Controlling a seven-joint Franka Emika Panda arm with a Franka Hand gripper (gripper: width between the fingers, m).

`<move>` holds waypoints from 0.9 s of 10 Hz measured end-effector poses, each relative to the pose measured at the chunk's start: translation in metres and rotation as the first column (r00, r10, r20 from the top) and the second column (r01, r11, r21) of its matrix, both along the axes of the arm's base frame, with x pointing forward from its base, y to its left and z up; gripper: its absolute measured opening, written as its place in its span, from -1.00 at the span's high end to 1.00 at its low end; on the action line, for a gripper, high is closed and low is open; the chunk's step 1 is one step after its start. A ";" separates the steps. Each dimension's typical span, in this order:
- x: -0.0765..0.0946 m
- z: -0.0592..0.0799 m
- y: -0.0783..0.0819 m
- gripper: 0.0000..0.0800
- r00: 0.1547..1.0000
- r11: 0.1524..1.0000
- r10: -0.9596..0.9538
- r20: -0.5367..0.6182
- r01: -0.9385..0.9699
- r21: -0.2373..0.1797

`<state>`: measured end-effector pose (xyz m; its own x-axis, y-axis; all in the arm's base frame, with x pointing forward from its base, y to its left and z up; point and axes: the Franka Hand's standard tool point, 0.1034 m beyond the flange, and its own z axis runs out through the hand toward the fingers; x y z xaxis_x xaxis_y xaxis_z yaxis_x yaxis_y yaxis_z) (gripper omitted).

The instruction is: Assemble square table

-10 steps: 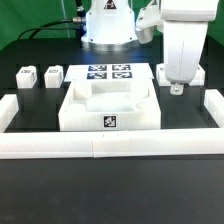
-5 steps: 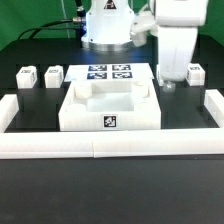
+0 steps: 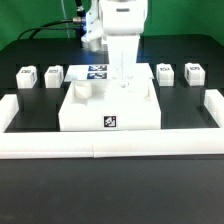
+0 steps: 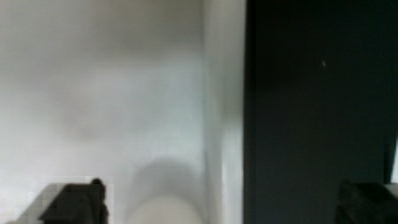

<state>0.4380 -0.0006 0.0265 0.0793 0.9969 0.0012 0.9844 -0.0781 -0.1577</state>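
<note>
The square tabletop (image 3: 110, 108) is a large white slab in the middle of the table, with a black-and-white tag (image 3: 110, 121) on its near edge. Two white leg blocks (image 3: 27, 77) (image 3: 53, 74) stand to the exterior view's left of it and two (image 3: 166, 72) (image 3: 193, 72) to the right. My gripper (image 3: 122, 82) hangs over the slab's far edge, open and empty. In the wrist view the gripper (image 4: 222, 205) shows its dark fingers (image 4: 71, 203) wide apart, with the slab's white surface (image 4: 107, 100) and its edge below them.
The marker board (image 3: 98, 70) lies flat behind the slab, partly hidden by the arm. A long white border rail (image 3: 110, 148) runs along the front, with side pieces at the exterior view's left (image 3: 8, 110) and right (image 3: 213, 103). The table is black.
My arm has swung from the leg blocks at the exterior view's right over to the slab's far edge. Both right leg blocks are now uncovered and still in place.
</note>
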 end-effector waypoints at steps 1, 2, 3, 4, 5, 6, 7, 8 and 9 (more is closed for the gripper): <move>-0.002 -0.012 -0.005 -0.62 1.000 1.000 -0.007 -0.003 0.007 0.009; 0.001 -0.017 -0.009 -0.62 1.000 1.000 -0.012 0.011 0.012 0.015; 0.005 -0.018 -0.013 -0.62 0.999 1.000 -0.019 0.026 0.018 0.017; 0.005 -0.017 -0.012 -0.62 0.999 1.000 -0.021 0.025 0.021 0.016; 0.004 -0.018 -0.012 -0.31 0.999 1.000 -0.021 0.024 0.021 0.017; 0.004 -0.018 -0.012 0.18 0.999 1.000 -0.022 0.024 0.021 0.017; 0.004 -0.018 -0.012 0.18 0.999 1.000 -0.022 0.023 0.021 0.017; 0.004 -0.018 -0.012 0.52 1.000 1.000 -0.022 0.023 0.021 0.017; 0.004 -0.018 -0.012 0.82 0.999 1.000 -0.021 0.025 0.021 0.017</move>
